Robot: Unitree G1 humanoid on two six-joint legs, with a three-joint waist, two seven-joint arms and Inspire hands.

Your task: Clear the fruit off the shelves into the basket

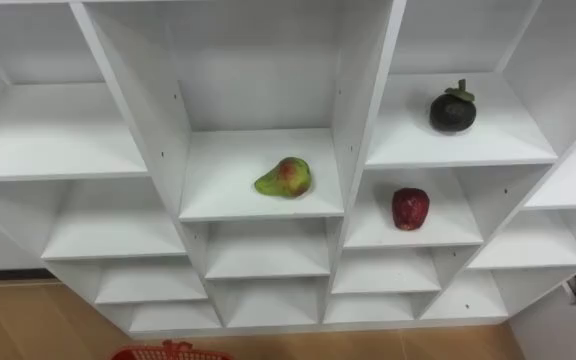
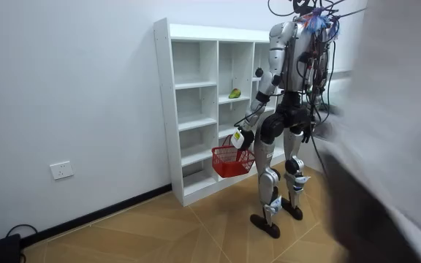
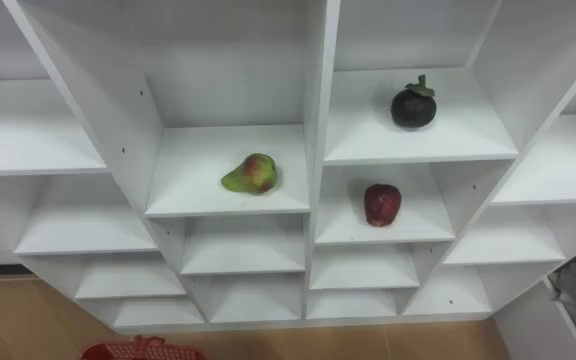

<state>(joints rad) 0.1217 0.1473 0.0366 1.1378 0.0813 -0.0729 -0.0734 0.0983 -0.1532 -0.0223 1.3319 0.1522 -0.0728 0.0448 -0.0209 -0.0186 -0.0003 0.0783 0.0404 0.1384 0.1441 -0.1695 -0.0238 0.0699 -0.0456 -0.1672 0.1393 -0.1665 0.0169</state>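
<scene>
three light, firm, smooth-skinned fruits, likely to roll, lie on shelves of the closet (image 1: 360, 100): pear (image 1: 285, 178) mid-shelf in the centre bay, mangosteen (image 1: 452, 110) on the upper right shelf, apple (image 1: 410, 208) just below; cup each round its belly, the left hand (image 2: 243, 139) looking curled on the handle of the red basket (image 2: 229, 162).

Bright, even light; soft shadows in compartments of the white closet (image 1: 258, 165).

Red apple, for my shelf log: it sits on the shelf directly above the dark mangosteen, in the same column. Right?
Not quite. The red apple sits on the shelf directly below the dark mangosteen, not above it, in the same column; the left eye view shows this.
</scene>
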